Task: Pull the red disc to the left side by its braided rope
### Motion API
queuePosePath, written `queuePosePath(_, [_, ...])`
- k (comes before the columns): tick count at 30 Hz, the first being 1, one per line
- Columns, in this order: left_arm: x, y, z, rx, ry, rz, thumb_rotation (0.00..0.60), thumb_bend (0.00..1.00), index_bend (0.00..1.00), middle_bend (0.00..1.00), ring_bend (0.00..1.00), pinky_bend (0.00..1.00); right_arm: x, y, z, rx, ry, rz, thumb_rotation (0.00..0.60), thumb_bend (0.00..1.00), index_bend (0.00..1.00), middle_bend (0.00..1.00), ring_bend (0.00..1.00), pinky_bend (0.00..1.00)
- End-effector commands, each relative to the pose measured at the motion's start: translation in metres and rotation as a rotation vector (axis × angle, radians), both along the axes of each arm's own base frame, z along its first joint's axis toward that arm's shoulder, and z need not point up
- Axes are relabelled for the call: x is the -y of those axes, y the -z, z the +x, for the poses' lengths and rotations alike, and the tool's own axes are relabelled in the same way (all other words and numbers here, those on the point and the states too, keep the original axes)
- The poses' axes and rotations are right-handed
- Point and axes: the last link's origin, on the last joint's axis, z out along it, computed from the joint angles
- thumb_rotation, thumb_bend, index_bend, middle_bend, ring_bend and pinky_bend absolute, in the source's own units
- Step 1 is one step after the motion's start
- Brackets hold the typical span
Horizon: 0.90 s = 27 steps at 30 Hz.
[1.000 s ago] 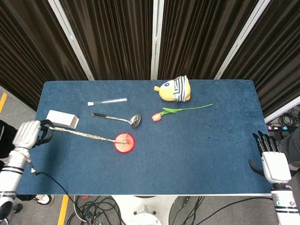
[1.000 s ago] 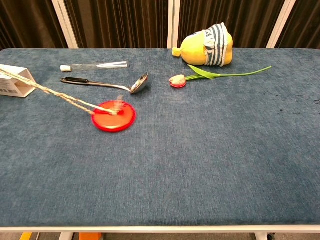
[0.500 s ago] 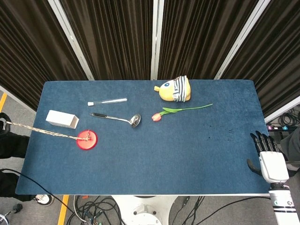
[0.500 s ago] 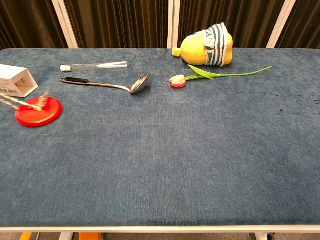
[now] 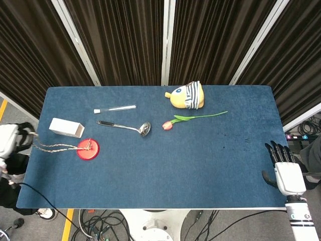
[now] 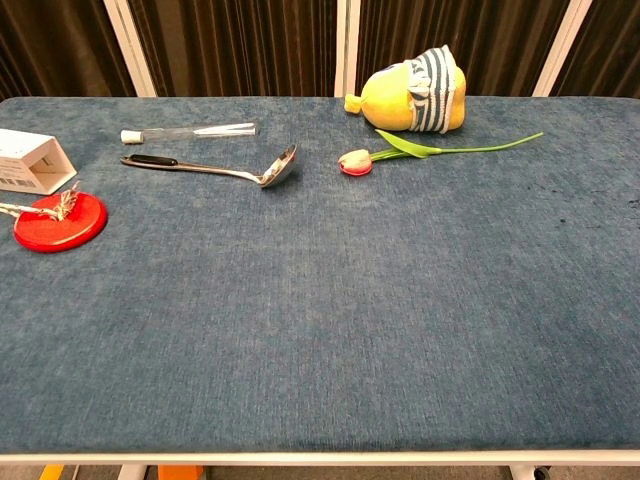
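The red disc [image 5: 88, 149] lies flat on the blue table near its left edge, just below the white box; the chest view shows the red disc [image 6: 60, 220] at the far left. Its braided rope [image 5: 52, 146] runs slack across the cloth from the disc's knot to the table's left edge. My left hand [image 5: 11, 141] is just off that edge and holds the rope's end. My right hand [image 5: 285, 170] hangs beyond the table's right front corner, fingers apart, holding nothing. Neither hand shows in the chest view.
A white box [image 5: 66, 127] sits just above the disc. A ladle [image 5: 125, 126], a clear tube [image 5: 115, 108], a tulip [image 5: 193, 118] and a yellow plush toy [image 5: 186, 96] lie across the table's far half.
The disc slid from the table's left-centre to near the left edge. The rope, taut before, now lies slack, and the left hand has come partly back into view at the edge.
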Motion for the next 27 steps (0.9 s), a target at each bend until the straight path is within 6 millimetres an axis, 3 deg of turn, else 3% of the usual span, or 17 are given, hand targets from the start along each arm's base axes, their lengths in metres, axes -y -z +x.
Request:
queuePosePath(1, [-0.018, 0.029, 0.049, 0.058, 0.128, -0.034, 0.6, 0.54, 0.74, 0.87, 0.55, 0.49, 0.0, 0.0, -0.001, 0.003, 0.003, 0.0, 0.6, 0.25, 0.0, 0.0, 0.0, 0.0])
queuePosePath(7, [-0.028, 0.078, 0.099, 0.108, 0.229, -0.128, 0.6, 0.53, 0.72, 0.85, 0.53, 0.48, 0.0, -0.002, -0.003, 0.017, 0.003, -0.008, 0.6, 0.25, 0.0, 0.0, 0.0, 0.0])
queuePosePath(9, [-0.028, 0.096, 0.105, 0.06, 0.225, -0.221, 0.6, 0.45, 0.61, 0.66, 0.43, 0.44, 0.001, -0.004, -0.003, 0.017, -0.002, -0.013, 0.6, 0.25, 0.0, 0.0, 0.0, 0.0])
queuePosePath(12, [-0.03, 0.11, 0.105, -0.012, 0.189, -0.316, 0.6, 0.2, 0.23, 0.2, 0.16, 0.3, 0.002, -0.007, -0.003, 0.02, -0.009, -0.019, 0.6, 0.25, 0.0, 0.0, 0.0, 0.0])
queuePosePath(15, [-0.031, 0.117, 0.101, -0.021, 0.161, -0.312, 0.6, 0.1, 0.08, 0.02, 0.04, 0.21, 0.002, -0.009, -0.003, 0.024, -0.009, -0.023, 0.6, 0.25, 0.0, 0.0, 0.0, 0.0])
queuePosePath(20, [-0.037, 0.113, 0.093, -0.014, 0.136, -0.237, 0.6, 0.04, 0.03, 0.0, 0.0, 0.12, 0.002, -0.007, -0.006, 0.025, 0.0, -0.018, 0.6, 0.25, 0.0, 0.0, 0.0, 0.0])
queuePosePath(27, [-0.032, 0.077, 0.071, -0.067, 0.061, -0.201, 0.6, 0.04, 0.03, 0.0, 0.0, 0.12, 0.002, -0.009, -0.004, 0.029, -0.012, -0.024, 0.6, 0.25, 0.0, 0.0, 0.0, 0.0])
